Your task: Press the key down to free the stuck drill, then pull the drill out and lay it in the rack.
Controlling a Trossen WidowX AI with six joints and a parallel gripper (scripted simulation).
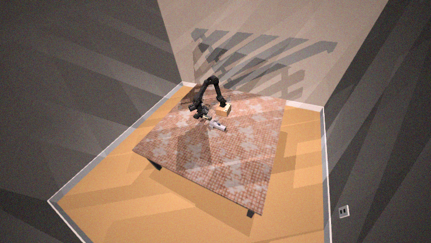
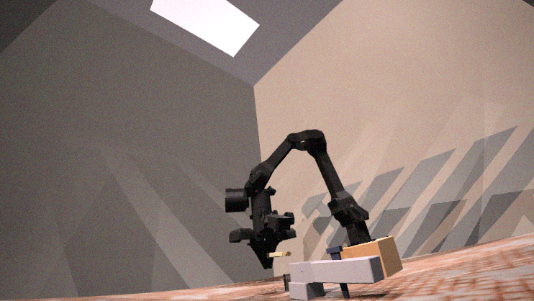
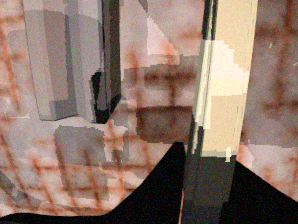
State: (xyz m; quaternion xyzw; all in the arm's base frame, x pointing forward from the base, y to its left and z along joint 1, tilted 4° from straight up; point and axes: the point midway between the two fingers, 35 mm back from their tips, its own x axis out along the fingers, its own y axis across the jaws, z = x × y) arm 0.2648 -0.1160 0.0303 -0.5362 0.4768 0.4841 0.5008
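Observation:
A pale yellow bar with a dark end, which looks like the drill (image 1: 207, 118) (image 2: 278, 254) (image 3: 227, 75), is held off the table by my gripper (image 1: 201, 117) (image 2: 267, 264) (image 3: 192, 151). My gripper points down and is shut on its dark end. The bar sticks out level from the fingers. The lilac body (image 1: 221, 127) (image 2: 336, 271) (image 3: 55, 65) is beside it, apart from it in the wrist view. A dark blue T-shaped piece, perhaps the key (image 2: 335, 250), stands at the lilac body. I cannot tell which piece is the rack.
A wooden block (image 1: 222, 111) (image 2: 390, 258) under the arm's base stands behind the lilac body. A small dark upright piece (image 2: 286, 282) is at the body's left end. The patterned table (image 1: 235, 157) bears strong shadows.

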